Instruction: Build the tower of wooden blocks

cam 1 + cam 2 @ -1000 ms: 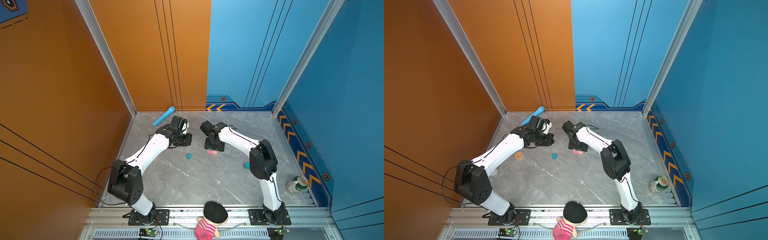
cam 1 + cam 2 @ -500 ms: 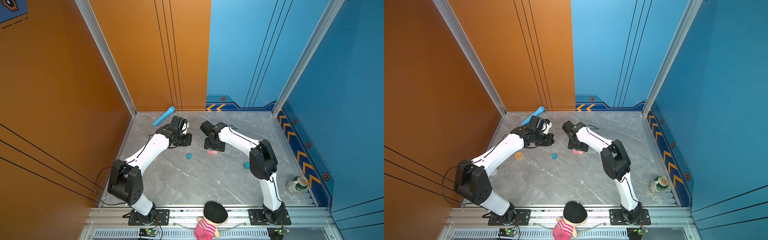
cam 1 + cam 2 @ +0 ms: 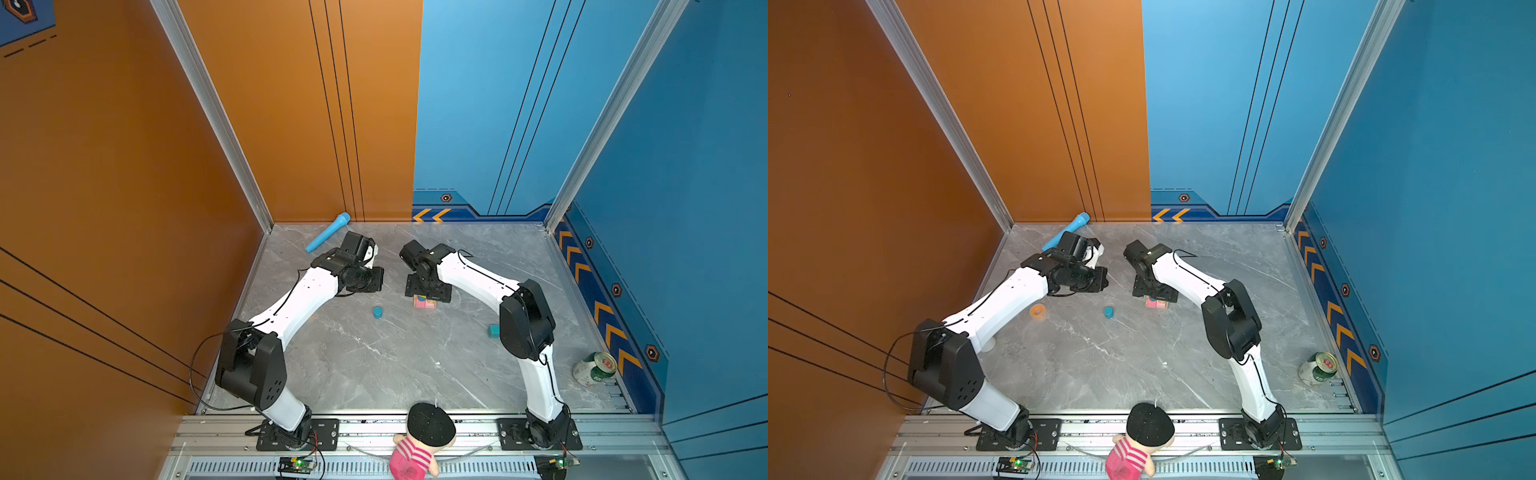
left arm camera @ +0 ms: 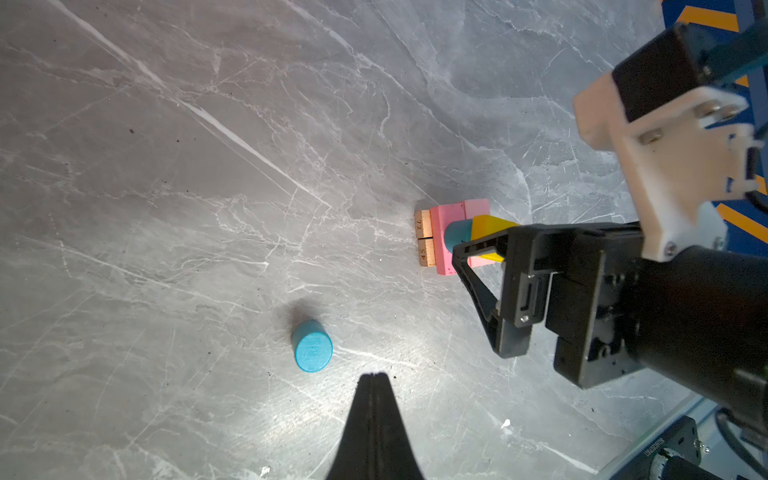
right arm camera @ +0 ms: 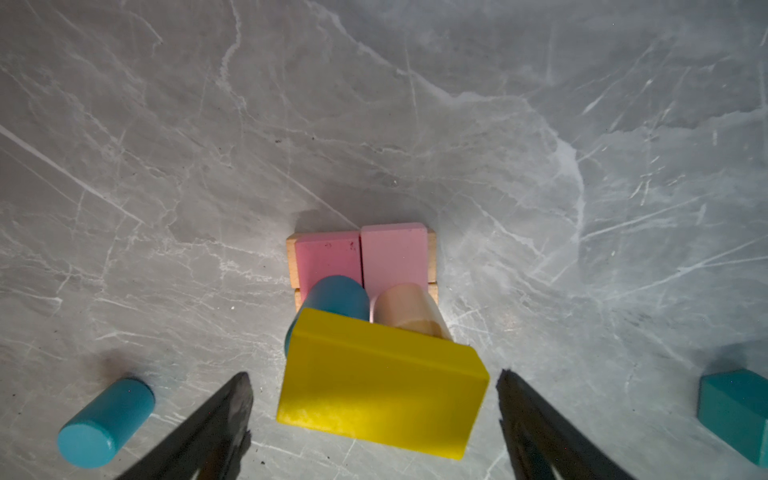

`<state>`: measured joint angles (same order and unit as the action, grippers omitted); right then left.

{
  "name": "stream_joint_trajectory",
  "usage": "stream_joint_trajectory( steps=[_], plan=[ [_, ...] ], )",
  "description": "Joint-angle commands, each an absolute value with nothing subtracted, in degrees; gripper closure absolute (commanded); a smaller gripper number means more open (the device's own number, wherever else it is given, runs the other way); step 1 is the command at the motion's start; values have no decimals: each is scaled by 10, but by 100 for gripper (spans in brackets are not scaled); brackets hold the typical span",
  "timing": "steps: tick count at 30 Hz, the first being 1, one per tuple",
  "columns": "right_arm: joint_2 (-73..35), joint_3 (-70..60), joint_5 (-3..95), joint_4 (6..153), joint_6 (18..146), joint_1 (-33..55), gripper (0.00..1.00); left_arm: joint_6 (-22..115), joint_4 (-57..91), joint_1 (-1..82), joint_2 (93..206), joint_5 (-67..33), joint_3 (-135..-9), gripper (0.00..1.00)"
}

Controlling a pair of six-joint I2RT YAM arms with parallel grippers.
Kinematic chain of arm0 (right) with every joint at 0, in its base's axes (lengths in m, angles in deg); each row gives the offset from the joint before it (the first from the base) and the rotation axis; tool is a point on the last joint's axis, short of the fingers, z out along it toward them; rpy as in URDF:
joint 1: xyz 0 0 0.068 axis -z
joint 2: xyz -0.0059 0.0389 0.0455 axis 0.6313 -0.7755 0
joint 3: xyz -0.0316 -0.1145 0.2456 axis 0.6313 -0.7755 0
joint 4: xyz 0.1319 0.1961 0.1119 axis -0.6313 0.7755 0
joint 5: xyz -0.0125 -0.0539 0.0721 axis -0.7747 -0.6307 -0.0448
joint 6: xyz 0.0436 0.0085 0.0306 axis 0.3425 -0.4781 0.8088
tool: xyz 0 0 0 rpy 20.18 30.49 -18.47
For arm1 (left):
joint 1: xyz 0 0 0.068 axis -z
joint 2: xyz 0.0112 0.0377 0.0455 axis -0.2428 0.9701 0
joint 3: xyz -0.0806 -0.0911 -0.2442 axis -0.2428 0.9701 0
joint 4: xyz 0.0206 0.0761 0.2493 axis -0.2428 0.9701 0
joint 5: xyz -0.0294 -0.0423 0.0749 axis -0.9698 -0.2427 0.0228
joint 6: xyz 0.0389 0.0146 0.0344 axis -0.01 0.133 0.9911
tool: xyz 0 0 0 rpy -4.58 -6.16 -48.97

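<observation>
On the grey marble tabletop [image 3: 374, 365], the tower [image 3: 424, 302] stands directly under the right gripper [image 5: 374, 376]. At its base, two tan wooden bars [image 4: 424, 237] lie side by side. Two pink wooden bars [image 5: 328, 257] lie across them, also side by side. On the pink layer stand a short blue wooden cylinder [image 5: 336, 295] and a short tan wooden cylinder [image 5: 405, 307], close together. A yellow rectangular wooden bar [image 5: 382, 382] lies across the tops of both cylinders, turned slightly askew to the pink bars below.

The right gripper's jaws are spread wide, one on either side of the yellow bar. The right wrist view shows a gap at each end, so nothing is gripped. The left gripper [image 4: 374, 376] hangs beside the tower on the left arm's side, well clear of it. Its two fingers are pressed tip to tip with nothing between them.

A loose blue wooden cylinder [image 3: 377, 312] sits near the tower on the same side as the left gripper, apparently on end. A teal wooden cube [image 3: 493, 330] rests well apart from the tower, by the right arm's elbow.

Farther from the tower are a long light-blue toy microphone [image 3: 328, 232] by the back wall and an orange tape roll [image 3: 1038, 311] beside the left arm. A green drink can [image 3: 594, 368] lies at the table's right edge, and a pink-striped doll with a black hat [image 3: 419, 444] is at the front rail.
</observation>
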<state>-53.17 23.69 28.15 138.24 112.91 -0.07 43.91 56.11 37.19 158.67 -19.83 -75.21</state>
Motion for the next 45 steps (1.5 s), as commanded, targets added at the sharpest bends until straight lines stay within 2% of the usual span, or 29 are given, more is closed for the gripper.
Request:
stream_joint_trajectory(
  steps=[1,9,12,15,19,21,28,34,45],
  plan=[
    [-479,249,261,1384,1121,-6,5,447,559,366,1576,-205,-745,100],
    [-399,223,246,1385,1117,-32,3,447,564,368,1569,-201,-745,100],
    [-355,180,234,1383,1121,-38,11,446,565,369,1568,-200,-745,100],
    [-295,119,232,1357,1132,-38,35,444,566,370,1568,-200,-744,100],
    [-218,1,256,1273,1156,-28,82,441,566,370,1570,-205,-745,100],
    [-191,-61,282,1221,1171,-15,100,439,566,371,1574,-210,-745,100],
    [-185,-177,365,1078,1196,27,100,432,566,371,1584,-217,-745,100],
    [-224,-185,406,1024,1195,45,100,429,566,371,1588,-215,-744,100],
    [-267,-173,431,1012,1195,54,100,427,569,368,1597,-215,-745,100]
  ],
)
